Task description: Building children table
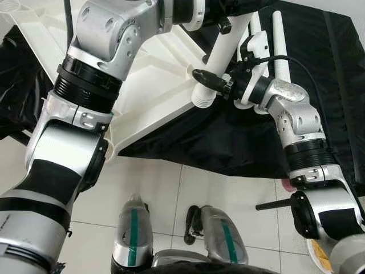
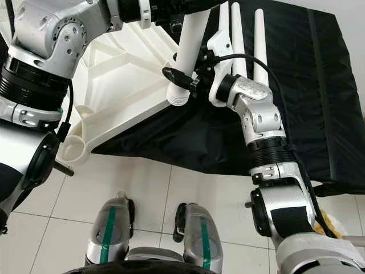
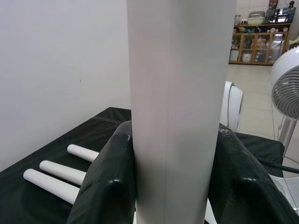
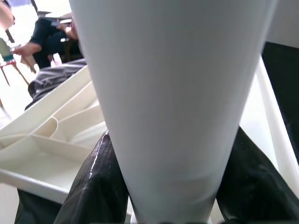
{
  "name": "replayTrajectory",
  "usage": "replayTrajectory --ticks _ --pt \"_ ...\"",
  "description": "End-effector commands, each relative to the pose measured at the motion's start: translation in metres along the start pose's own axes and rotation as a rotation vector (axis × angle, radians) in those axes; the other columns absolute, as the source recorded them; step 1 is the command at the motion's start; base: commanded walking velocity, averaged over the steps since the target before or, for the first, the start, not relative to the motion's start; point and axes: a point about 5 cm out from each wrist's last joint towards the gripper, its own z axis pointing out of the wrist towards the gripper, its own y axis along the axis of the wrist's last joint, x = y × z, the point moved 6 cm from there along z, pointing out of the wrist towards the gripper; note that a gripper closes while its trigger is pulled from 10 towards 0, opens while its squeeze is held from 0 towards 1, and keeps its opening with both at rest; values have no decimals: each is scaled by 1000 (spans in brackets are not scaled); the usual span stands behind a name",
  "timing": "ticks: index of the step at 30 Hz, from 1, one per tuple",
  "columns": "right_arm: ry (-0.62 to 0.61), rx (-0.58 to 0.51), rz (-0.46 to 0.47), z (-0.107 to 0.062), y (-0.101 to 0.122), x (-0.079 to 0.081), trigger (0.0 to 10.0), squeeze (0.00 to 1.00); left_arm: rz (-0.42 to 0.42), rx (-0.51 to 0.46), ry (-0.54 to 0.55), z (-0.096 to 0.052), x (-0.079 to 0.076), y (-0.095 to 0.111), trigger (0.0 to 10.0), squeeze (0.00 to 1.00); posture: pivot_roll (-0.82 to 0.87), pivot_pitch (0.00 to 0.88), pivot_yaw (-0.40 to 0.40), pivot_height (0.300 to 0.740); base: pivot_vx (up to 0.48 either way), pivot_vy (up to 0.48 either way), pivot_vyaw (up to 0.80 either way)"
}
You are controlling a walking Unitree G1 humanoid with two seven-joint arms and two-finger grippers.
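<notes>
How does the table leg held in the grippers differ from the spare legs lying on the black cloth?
The held leg is lifted clear of the cloth and gripped by the left gripper and right gripper; the spare legs lie flat on the black cloth, untouched. The held leg's threaded end points toward the tabletop; the spare legs lie beside it. All are white tapered tubes.
</notes>
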Motion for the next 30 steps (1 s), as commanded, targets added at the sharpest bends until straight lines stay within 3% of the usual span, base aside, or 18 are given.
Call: replayTrajectory --ticks 1,3,4,5,14,15,16,25,30 --pt "-183 -29 50 -15 2 -30 10000 0 -40 41 3 -1 -1 -15 10000 0 50 0 4 740 0 0 0" --pt "-197 -35 56 -15 3 -31 10000 0 -41 42 11 -1 0 -16 10000 0 51 0 4 740 0 0 0" --pt "-213 -45 60 -15 3 -32 10000 863 -40 43 23 -2 2 -16 10000 0 52 0 4 740 0 0 0" --pt "-232 -58 70 -14 4 -33 10000 1000 -34 44 38 -3 4 -15 10000 0 57 0 4 740 0 0 0" --pt "-302 -92 67 -7 7 -30 10000 1000 8 40 133 -8 18 -9 10000 0 79 0 -6 740 0 0 0" --pt "-319 -96 53 -5 8 -30 10000 392 20 39 148 -9 21 -6 10000 0 83 1 -5 740 0 0 0" --pt "-337 -103 37 -3 11 -29 10000 0 37 41 167 -9 23 -4 10000 0 84 2 -5 740 0 0 0" --pt "-478 -116 -42 6 19 -27 10000 0 81 29 256 -11 38 10 10000 0 96 21 -10 740 0 0 0" --pt "-576 -116 -20 9 15 -26 10000 0 93 6 287 -11 44 21 10000 0 97 24 -12 740 0 0 0"
